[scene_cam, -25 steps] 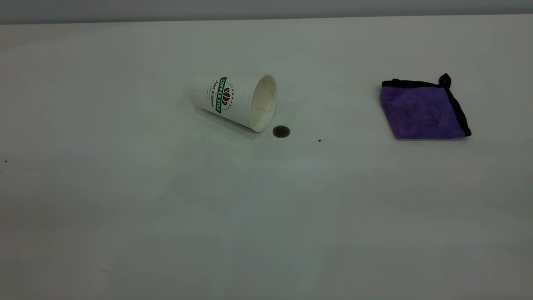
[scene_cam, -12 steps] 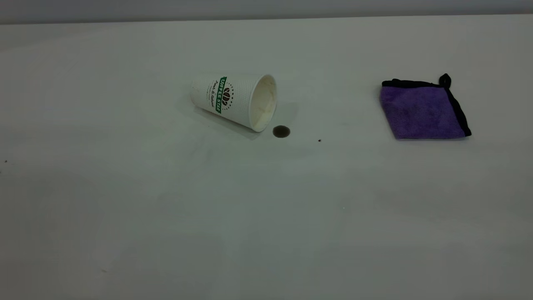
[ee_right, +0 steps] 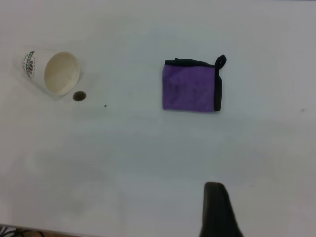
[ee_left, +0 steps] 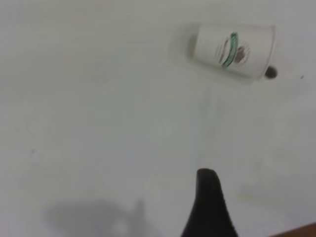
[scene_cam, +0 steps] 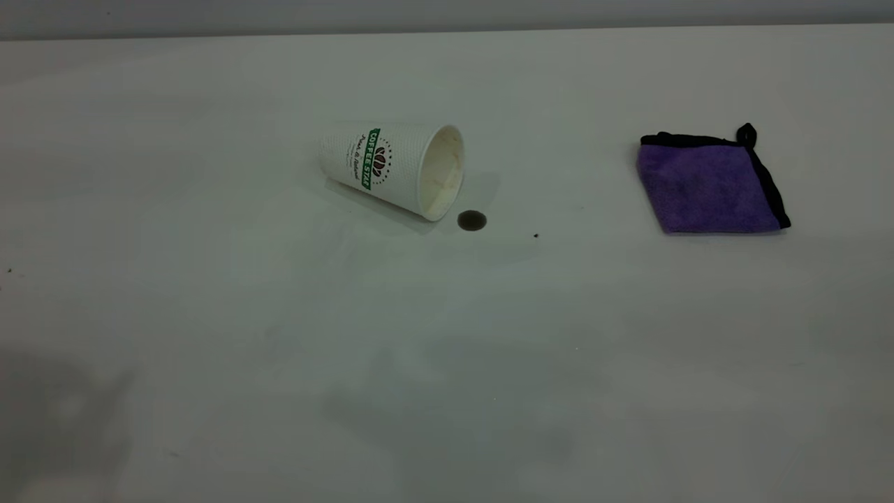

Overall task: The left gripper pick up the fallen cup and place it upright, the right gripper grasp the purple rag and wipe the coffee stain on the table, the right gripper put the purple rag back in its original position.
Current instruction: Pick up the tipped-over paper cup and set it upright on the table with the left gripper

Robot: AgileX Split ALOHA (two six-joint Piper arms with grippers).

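Nothing is gripped yet: fallen cup (scene_cam: 392, 170) lies mid-table toward the far edge, coffee stain (scene_cam: 471, 221) beside its mouth. Left gripper (ee_left: 210, 205) hangs well short; its opening I cannot tell. Next, reach the cup.

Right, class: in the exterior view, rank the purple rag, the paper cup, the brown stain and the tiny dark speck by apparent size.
1. Folded purple microfibre rag
2. Fallen white ribbed paper cup, nearly as big
3. Round brown coffee stain
4. Tiny dark speck
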